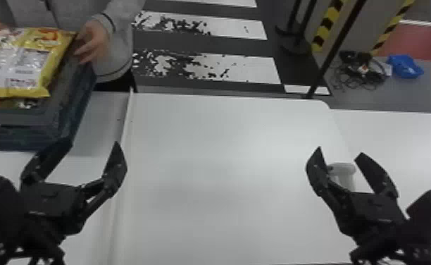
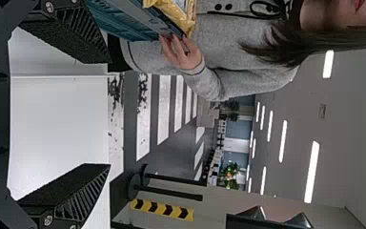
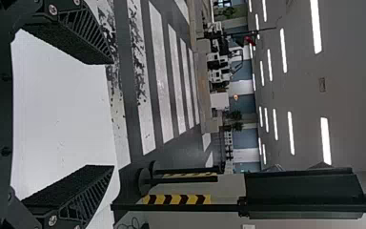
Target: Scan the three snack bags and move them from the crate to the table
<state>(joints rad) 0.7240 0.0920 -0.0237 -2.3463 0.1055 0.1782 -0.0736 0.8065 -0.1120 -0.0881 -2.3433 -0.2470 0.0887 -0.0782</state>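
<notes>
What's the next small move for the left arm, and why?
I'd probably ease the open, empty left gripper slightly back from the crate and wait. A person's hands are at the crate and the yellow snack bag on top, and one gripper finger appears close to the crate's near corner.

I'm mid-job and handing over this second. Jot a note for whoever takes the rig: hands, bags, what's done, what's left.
Left hand: open, holding nothing, just short of the crate.
Right hand: open, holding nothing, by the white device, probably the scanner.
Bags: yellow snack bag on top of the crate, another under it; third not made out. A person's hands are at the crate.
Done: no move to the table visible; scans can't be told.
Left: likely scan and move all three.
</notes>
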